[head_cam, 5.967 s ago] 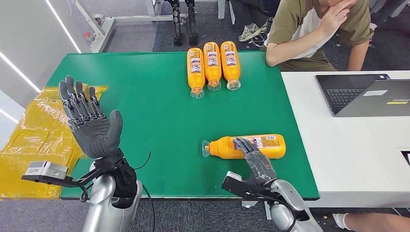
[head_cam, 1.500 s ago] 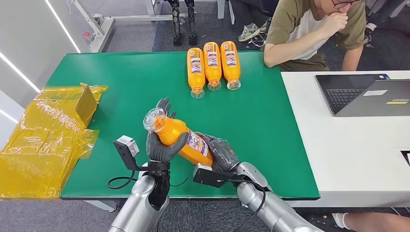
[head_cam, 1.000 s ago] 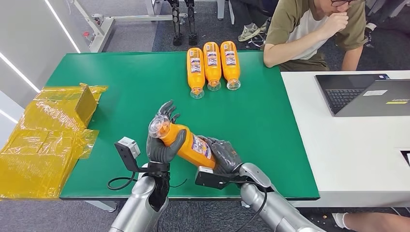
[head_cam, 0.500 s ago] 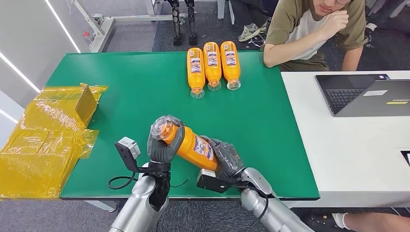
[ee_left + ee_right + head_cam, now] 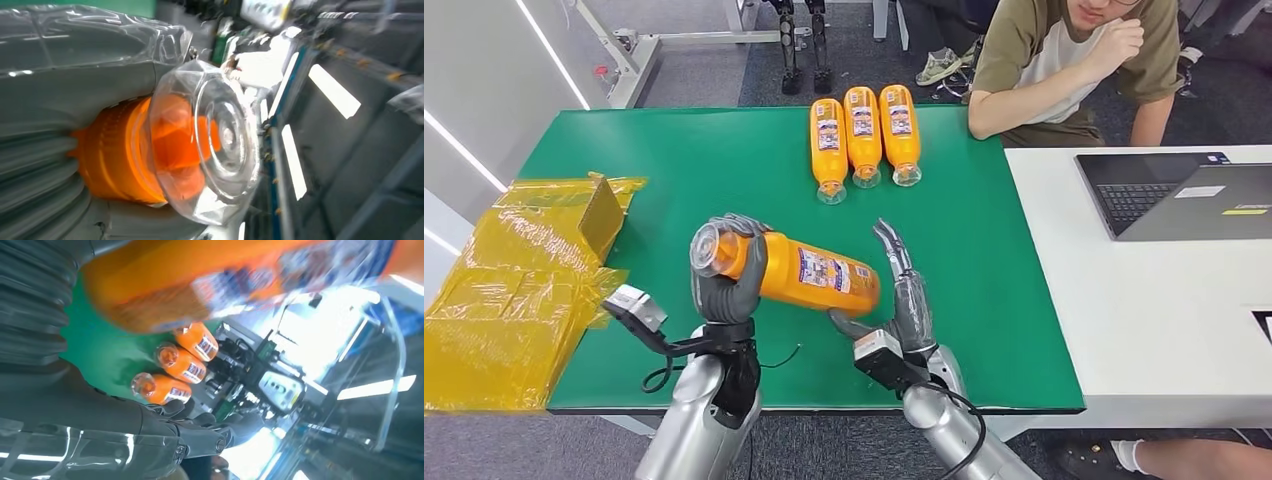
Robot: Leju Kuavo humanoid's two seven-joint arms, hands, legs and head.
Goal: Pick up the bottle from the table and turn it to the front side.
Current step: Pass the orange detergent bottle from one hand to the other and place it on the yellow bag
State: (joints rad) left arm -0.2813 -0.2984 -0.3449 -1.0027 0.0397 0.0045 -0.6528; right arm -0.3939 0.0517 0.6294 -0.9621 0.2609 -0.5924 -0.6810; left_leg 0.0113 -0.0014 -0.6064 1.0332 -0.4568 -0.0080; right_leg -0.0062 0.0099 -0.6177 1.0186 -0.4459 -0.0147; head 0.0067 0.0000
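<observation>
I hold the bottle [image 5: 789, 273] off the green bench [image 5: 674, 190], lying roughly level above its near edge, with my left hand [image 5: 724, 280] wrapped around the neck end just behind the clear cap [image 5: 215, 145]; those fingers are closed on it and carry its weight. My right hand [image 5: 902, 300] is open beside the bottle's base, fingers apart and pointing up and away, the palm near the base; whether it touches the plastic I cannot tell from the head view, and the right wrist view is too blurred to settle it. The same label [image 5: 822, 268] side faces up toward me as before, so I judge the turn is still to come, and the step in hand is to make the rotation and hold the bottle steady on one grip. To do that well I should keep the left fingers firm on the narrow neck, since the heavy body hangs out past the grip and will want to droop or twist. I should roll from the wrist, not by shuffling the fingers, and stop once the label sits square to the front. The right hand should stay near, under the base, ready to catch a sag, but clear of the label. When I lower it, the three bottles [image 5: 864, 135] lined up at the far side of the bench are well apart, so they need no care.
</observation>
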